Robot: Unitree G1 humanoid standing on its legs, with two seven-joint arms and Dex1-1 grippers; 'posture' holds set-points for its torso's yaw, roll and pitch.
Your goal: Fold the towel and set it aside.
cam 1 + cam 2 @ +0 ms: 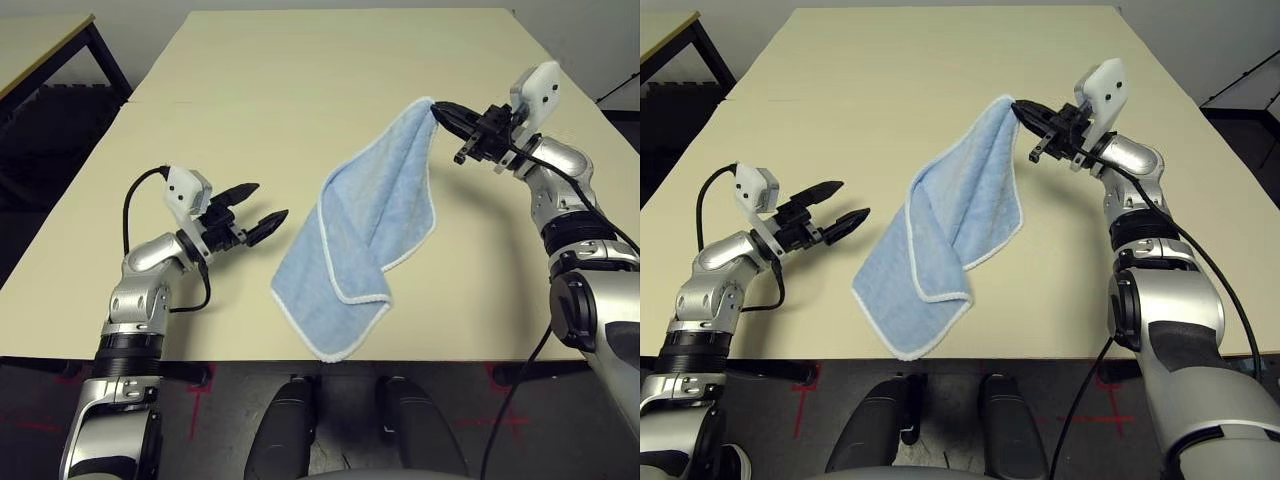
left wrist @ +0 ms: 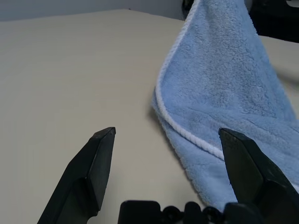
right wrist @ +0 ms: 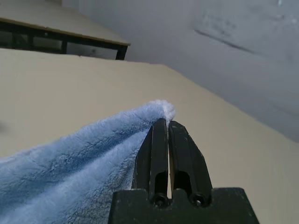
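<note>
The right gripper (image 1: 437,108), raised above the table (image 1: 300,90) on a bent arm and aimed toward the robot's left, had its two black fingers pinched together on one corner of the towel (image 1: 365,235). From that corner the light blue cloth hung in a loose drape (its white hem showing along the edges), while its lower part lay on the tabletop near the front edge, with one corner reaching that edge. The left gripper (image 1: 256,208) was held low and roughly level on the robot's left side, pointing toward the towel, its jaws spread wide and holding nothing; the fingertips stood just beside the cloth's near edge without touching it.
</note>
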